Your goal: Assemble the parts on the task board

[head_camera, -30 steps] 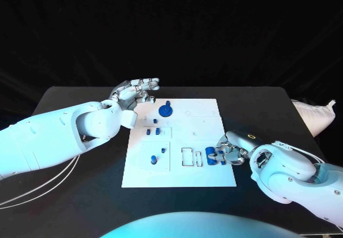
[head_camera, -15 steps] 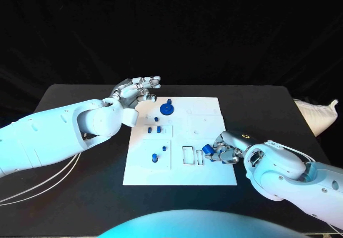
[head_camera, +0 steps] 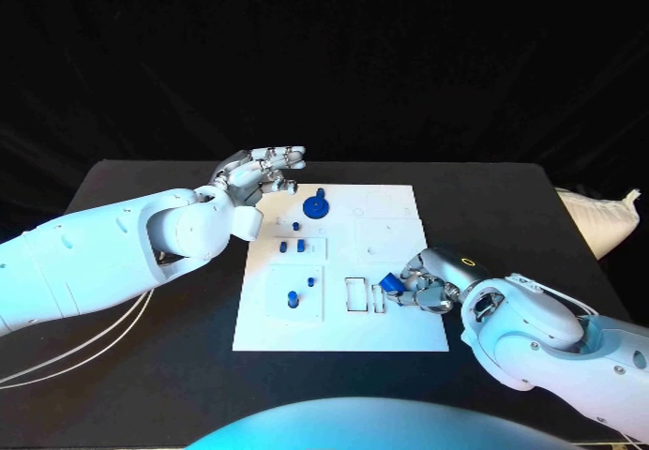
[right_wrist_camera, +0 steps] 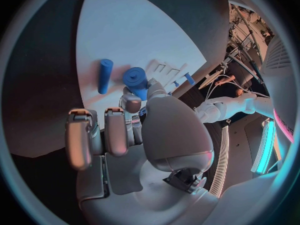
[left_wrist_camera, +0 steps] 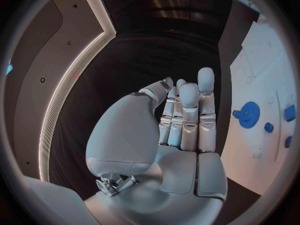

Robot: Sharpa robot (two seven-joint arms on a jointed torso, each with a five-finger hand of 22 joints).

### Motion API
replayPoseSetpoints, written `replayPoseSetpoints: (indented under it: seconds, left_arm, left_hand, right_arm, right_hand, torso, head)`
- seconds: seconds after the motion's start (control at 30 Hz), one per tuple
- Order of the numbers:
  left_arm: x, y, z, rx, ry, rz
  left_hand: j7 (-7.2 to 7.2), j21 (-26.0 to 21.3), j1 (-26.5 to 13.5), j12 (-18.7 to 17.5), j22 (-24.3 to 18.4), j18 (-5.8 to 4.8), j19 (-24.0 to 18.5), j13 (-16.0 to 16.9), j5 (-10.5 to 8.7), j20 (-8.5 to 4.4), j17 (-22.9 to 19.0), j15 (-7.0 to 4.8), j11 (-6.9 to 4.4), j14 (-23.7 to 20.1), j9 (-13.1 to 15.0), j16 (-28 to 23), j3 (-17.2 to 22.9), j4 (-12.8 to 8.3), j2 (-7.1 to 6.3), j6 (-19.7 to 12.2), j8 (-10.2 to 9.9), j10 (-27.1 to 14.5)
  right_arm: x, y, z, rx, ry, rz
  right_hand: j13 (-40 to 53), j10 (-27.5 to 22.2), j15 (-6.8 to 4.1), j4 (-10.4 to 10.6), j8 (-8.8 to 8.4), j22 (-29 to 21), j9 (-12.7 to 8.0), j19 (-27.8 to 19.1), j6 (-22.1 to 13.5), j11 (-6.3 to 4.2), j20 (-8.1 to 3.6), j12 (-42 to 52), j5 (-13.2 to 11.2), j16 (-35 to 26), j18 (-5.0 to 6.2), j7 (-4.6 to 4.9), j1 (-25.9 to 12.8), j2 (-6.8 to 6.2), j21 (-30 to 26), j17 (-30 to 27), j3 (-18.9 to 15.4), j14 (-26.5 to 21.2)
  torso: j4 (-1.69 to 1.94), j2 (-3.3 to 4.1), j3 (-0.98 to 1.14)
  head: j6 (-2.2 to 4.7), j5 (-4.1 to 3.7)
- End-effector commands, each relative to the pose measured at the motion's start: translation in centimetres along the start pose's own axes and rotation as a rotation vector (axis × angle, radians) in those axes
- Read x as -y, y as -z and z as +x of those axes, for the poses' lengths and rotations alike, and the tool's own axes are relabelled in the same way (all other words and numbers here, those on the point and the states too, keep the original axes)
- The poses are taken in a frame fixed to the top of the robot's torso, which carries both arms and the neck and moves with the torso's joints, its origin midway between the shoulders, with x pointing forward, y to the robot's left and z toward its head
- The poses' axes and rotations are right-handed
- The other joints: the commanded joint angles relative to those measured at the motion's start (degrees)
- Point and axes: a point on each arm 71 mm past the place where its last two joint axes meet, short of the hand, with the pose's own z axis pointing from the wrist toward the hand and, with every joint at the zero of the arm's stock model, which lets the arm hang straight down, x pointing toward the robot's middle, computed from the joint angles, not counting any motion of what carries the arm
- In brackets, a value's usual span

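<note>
Your right hand (head_camera: pixel 422 289) sits at the board's four-o'clock edge and pinches one short blue cylinder (right_wrist_camera: pixel 135 80) between thumb and a fingertip — the remaining fingers (right_wrist_camera: pixel 80 140) are curled and free. In the right wrist view the cylinder's round end face is turned toward the camera, so its long axis runs roughly along the line of the fingers, out away from the palm. Just beside it, one blue peg (right_wrist_camera: pixel 104 75) lies flat on the task board (head_camera: pixel 392 333), apart from the held piece, its long axis also running away from the hand.

Your left hand (head_camera: pixel 257 171) hangs above the table off the board's eleven-o'clock corner, holding nothing, its fingers (left_wrist_camera: pixel 187 112) extended side by side with the tips slightly curled.

Counting outward over the board in the head view: one blue gear (head_camera: pixel 315 207) near twelve o'clock, a pair of small blue parts (head_camera: pixel 290 247) below it towards nine, one small dot-like piece (head_camera: pixel 309 280) and one upright-looking piece (head_camera: pixel 293 299) at about seven o'clock. Two narrow rectangular slots (head_camera: pixel 354 294) lie at six o'clock, long axes running from the near edge to the far one.
</note>
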Motion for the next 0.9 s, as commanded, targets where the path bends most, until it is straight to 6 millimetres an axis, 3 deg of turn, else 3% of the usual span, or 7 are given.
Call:
replayPoseSetpoints:
  seconds: [0.03, 0.17, 0.37, 0.53, 0.7, 0.9]
  left_arm:
    - [0.0, 0.0, 0.3, -0.027, 0.004, 0.001]
    - [-0.1, 0.0, 0.4, -0.03, 0.004, 0.0]
    - [-0.1, 0.0, 0.5, -0.033, 0.003, -0.001]
    - [-0.2, 0.0, 0.6, -0.037, 0.004, -0.002]
    - [-0.2, 0.0, 0.6, -0.04, 0.005, -0.004]
    - [-0.2, 0.0, 0.6, -0.041, 0.003, -0.004]
  left_hand:
    - [-0.06, -0.2, 0.1, 0.3, 0.0, 0.96, -0.4, 0.1, -0.02, 0.0, -0.1, -0.14, -0.02, -0.4, 0.0, -0.4, -0.1, -0.4, 0.28, -0.5, 0.1, -0.3]
    - [-0.06, -0.2, 0.1, 0.3, 0.0, 0.96, -0.4, 0.1, -0.02, 0.0, -0.1, -0.14, -0.02, -0.4, 0.0, -0.4, -0.1, -0.4, 0.28, -0.5, 0.1, -0.3]
    - [-0.06, -0.2, 0.1, 0.3, 0.0, 0.96, -0.4, 0.1, -0.02, 0.0, -0.1, -0.14, -0.02, -0.4, 0.0, -0.4, -0.1, -0.4, 0.28, -0.5, 0.1, -0.3]
    - [-0.06, -0.2, 0.1, 0.3, 0.0, 0.96, -0.4, 0.1, -0.02, 0.0, -0.1, -0.14, -0.02, -0.4, 0.0, -0.4, -0.1, -0.4, 0.28, -0.5, 0.1, -0.3]
    - [-0.01, -0.3, -0.1, 0.5, -0.1, 0.96, -0.4, 0.1, 0.0, 0.05, -0.1, -0.09, 0.05, -0.5, 0.0, -0.4, -0.2, -0.4, 0.37, -0.6, 0.1, -0.5]
    - [-0.01, -0.3, -0.1, 0.5, -0.1, 0.96, -0.4, 0.1, 0.0, 0.05, -0.1, -0.09, 0.05, -0.5, 0.0, -0.4, -0.2, -0.4, 0.37, -0.6, 0.1, -0.5]
  right_arm:
    - [-0.7, 0.4, -0.6, 0.055, -0.118, 0.005]
    - [-1.1, 0.5, -0.6, 0.029, -0.152, 0.005]
    - [-1.8, 0.2, 0.1, -0.057, -0.153, 0.001]
    - [-2.6, -0.2, 0.8, -0.13, -0.124, -0.015]
    - [-3.2, -0.5, 1.2, -0.173, -0.089, -0.028]
    - [-3.6, -0.9, 1.0, -0.13, -0.064, -0.041]
  right_hand:
    - [0.2, 0.7, -0.43, 0.6, 0.64, 7.8, 1.6, 2.2, 0.8, -0.07, -0.48, 0.3, 1.2, 0.2, -0.72, -0.49, 0.4, 1.8, 0.4, 0.1, -0.2, 2.9]
    - [0.3, 0.7, -0.44, 0.7, 0.62, 7.9, 1.8, 2.2, 0.8, -0.08, -0.51, 0.2, 1.7, 0.3, -0.72, -0.5, 0.0, 1.94, 0.4, 0.1, -0.4, 2.9]
    - [-0.1, 0.7, -0.53, 0.6, 0.62, 7.9, 2.2, 2.2, 1.1, -0.2, -0.58, -0.5, 3.0, 0.2, -0.73, -0.66, -0.3, 2.29, 0.4, 0.0, -0.4, 2.9]
    - [0.0, 1.0, -0.56, 0.8, 0.37, 7.9, 2.9, 2.3, 1.4, -0.22, -0.62, -1.0, 3.8, 0.2, -0.74, -0.72, -3.3, 2.98, 0.4, 0.0, -1.7, 2.9]
    - [0.3, 1.4, -0.69, 0.7, 0.36, 7.8, 3.8, 2.2, 2.1, -0.43, -0.64, -1.3, 1.4, 0.0, -0.71, -1.01, -6.1, 3.76, 0.3, -0.5, -3.4, 2.8]
    - [0.3, 1.5, -0.82, 0.8, 0.24, 7.8, 4.6, 2.2, 2.3, -0.56, -0.77, -2.0, -0.4, 0.0, -0.7, -1.17, -7.6, 4.08, 0.3, -0.5, -4.9, 2.8]
  torso:
    - [0.06, 0.01, -0.03]
    - [0.21, 0.03, -0.07]
    - [0.08, 0.05, -0.09]
    - [0.14, 0.07, -0.06]
    - [0.12, 0.05, -0.07]
    - [-0.01, 0.01, -0.06]
  head:
    - [0.08, -0.19]
    - [0.05, -0.18]
    - [-0.01, 0.01]
    - [-0.13, 0.1]
    - [-0.53, 0.35]
    - [-0.41, 0.53]
